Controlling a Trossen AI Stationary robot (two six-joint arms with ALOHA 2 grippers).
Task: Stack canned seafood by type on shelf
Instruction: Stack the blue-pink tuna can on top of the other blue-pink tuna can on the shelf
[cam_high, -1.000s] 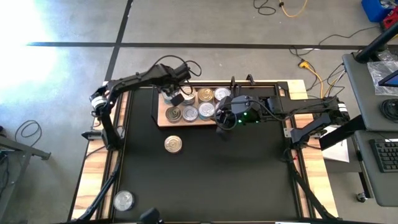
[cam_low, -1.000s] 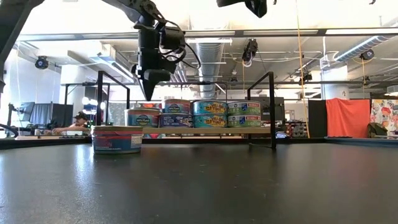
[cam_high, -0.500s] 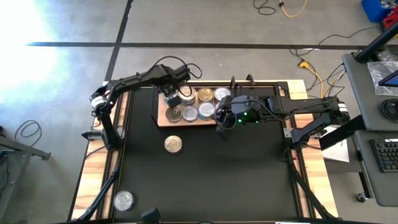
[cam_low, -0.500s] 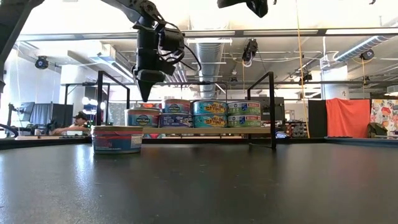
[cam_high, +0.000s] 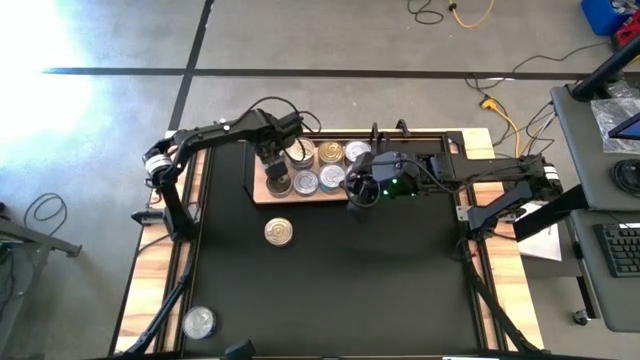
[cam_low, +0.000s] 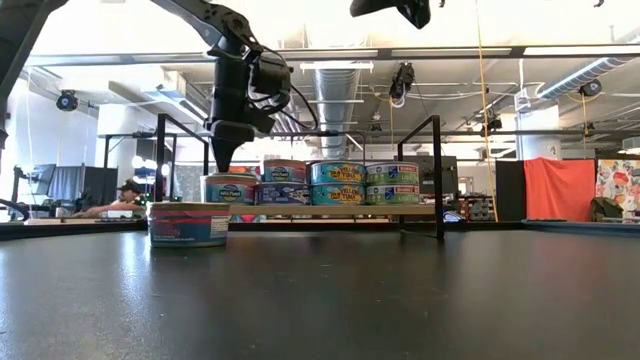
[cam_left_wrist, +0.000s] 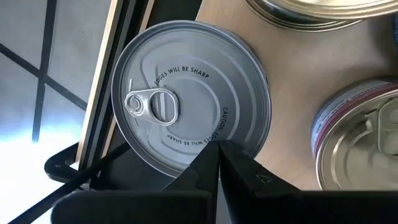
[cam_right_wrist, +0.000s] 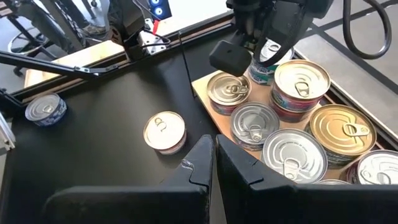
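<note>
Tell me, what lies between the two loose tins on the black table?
Nothing: bare black tabletop separates the tin near the shelf from the corner tin, as the high view shows.

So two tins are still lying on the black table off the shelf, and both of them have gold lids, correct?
Not quite. Two tins do lie off the shelf, but only the near one has a gold lid; the tin at the table's corner is silver, as the high view shows.

Two dark, slender jointed arms. Left arm (cam_high: 215, 132): black links, white band at the base joint, loose black cables looping above the wrist. Right arm (cam_high: 470, 172): black, green light glowing behind the jaws. Fingers (cam_left_wrist: 239, 177) matte black, wedge-shaped.
</note>
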